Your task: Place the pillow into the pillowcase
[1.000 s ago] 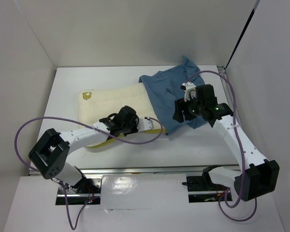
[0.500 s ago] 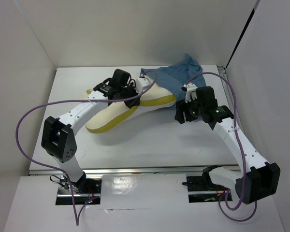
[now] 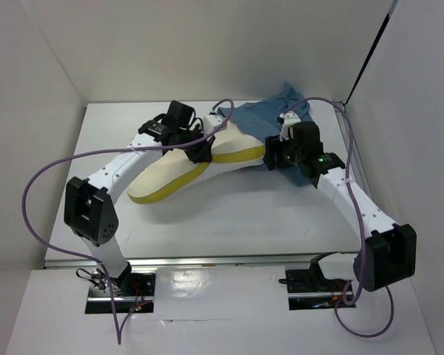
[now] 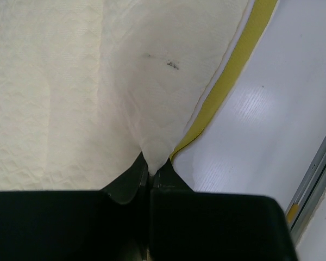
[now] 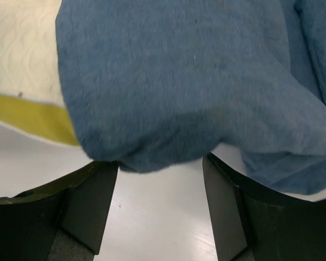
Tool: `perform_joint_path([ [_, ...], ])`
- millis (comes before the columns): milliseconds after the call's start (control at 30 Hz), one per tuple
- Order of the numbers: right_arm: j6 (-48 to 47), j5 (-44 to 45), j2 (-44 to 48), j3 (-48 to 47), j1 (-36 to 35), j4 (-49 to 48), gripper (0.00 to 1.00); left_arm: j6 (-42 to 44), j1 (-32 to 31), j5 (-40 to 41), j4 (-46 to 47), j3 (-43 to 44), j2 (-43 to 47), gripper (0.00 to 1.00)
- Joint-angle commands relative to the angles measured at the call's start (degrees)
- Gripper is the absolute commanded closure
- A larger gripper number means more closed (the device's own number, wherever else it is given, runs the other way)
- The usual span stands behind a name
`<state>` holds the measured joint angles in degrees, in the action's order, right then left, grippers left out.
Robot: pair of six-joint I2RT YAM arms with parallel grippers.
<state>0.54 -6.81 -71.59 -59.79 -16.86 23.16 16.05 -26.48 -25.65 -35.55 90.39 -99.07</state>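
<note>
The cream pillow [image 3: 179,171] with its yellow edge seam lies slanted across the table's middle, its right end at the slate-blue pillowcase [image 3: 270,122] at the back right. My left gripper [image 3: 204,146] is shut on a pinch of the pillow's cloth [image 4: 152,147] near the seam [image 4: 228,81]. My right gripper [image 3: 275,159] is open, its fingers [image 5: 95,201] on either side of a low fold of the pillowcase [image 5: 174,92], right beside the pillow's yellow end [image 5: 27,117].
White walls stand close on the left, back and right of the white table [image 3: 229,218]. Purple cables [image 3: 41,177] loop off both arms. A metal rail [image 4: 315,168] runs along the table's near edge.
My left gripper has lifted and swung the pillow from the left middle toward the back, its right end now at the pillowcase. My right gripper has moved a little left and back along the pillowcase edge.
</note>
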Motion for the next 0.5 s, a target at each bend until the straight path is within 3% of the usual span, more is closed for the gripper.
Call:
perform_joint_path([
  [0,1.66,-0.74,-2.67,-3.84,-0.45,-7.24,0.29,-1.82,0.55,-4.06,2.06,2.77,0.45,1.0],
  [133,2.19,-2.24,-4.6,-4.37,-0.45,-8.3,0.3,-1.82,0.55,-4.06,2.06,2.77,0.45,1.0],
  [233,2.19,-3.47,-5.14,-4.37,-0.45,-8.92,0.5,-1.82,0.55,-4.06,2.06,2.25,0.45,1.0],
  [267,2.19,-4.0,-5.14,-4.37,-0.45,-9.62,0.69,-1.82,0.55,-4.06,2.06,2.25,0.98,1.0],
  [333,2.19,-4.0,-5.14,-4.37,-0.45,-10.24,0.86,-2.34,0.55,-3.54,2.06,1.63,0.98,1.0],
  [400,2.19,-4.62,-5.14,-4.89,-1.06,-10.24,0.98,-2.34,0.55,-3.53,2.59,1.02,0.98,1.0],
  [467,2.19,-6.46,-5.75,-6.03,-1.76,-10.24,1.0,-2.95,0.55,-3.53,2.59,1.02,0.98,1.0],
])
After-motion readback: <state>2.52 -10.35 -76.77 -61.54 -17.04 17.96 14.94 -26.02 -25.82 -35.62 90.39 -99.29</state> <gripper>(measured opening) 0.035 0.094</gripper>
